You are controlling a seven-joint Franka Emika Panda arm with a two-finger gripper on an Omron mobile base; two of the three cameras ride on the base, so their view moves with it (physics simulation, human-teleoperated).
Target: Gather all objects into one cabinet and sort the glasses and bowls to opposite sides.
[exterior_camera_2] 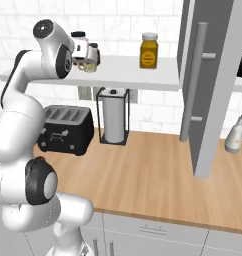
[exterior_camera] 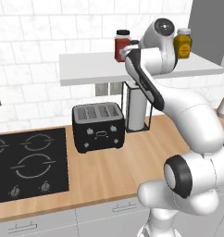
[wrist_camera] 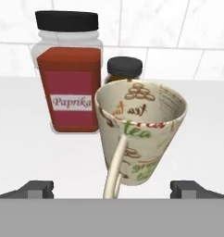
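While its jaws stand spread as wide as they go and hold nothing, the gripper (wrist_camera: 111,189) frames the speckled beige cup (wrist_camera: 140,132) from the bottom edge of the hand view, one dark fingertip at the lower left and the other at the lower right, with the cup's pale handle running down between them toward the camera. That cup sits centre frame on the white shelf (wrist_camera: 21,139), printed with tea lettering, its mouth tipped toward the lens. Just behind it to the upper left stands the red paprika jar (wrist_camera: 70,69), and a small dark-lidded jar (wrist_camera: 124,69) peeks over the cup's rim; both look close enough to be nudged. In the right base view the gripper (exterior_camera_2: 91,59) sits at the upper left against the same shelf, the yellow jar (exterior_camera_2: 149,50) well apart to the right, and the grey cabinet door (exterior_camera_2: 213,85) with its long bar handle fills the right side. The step in hand appears to be grasping this cup. To do it well, I would judge the fingers should advance straight so they pass either side of the body rather than pinching the thin handle, stop short of the paprika jar, close squarely, then lift clear before swinging right toward the cabinet.
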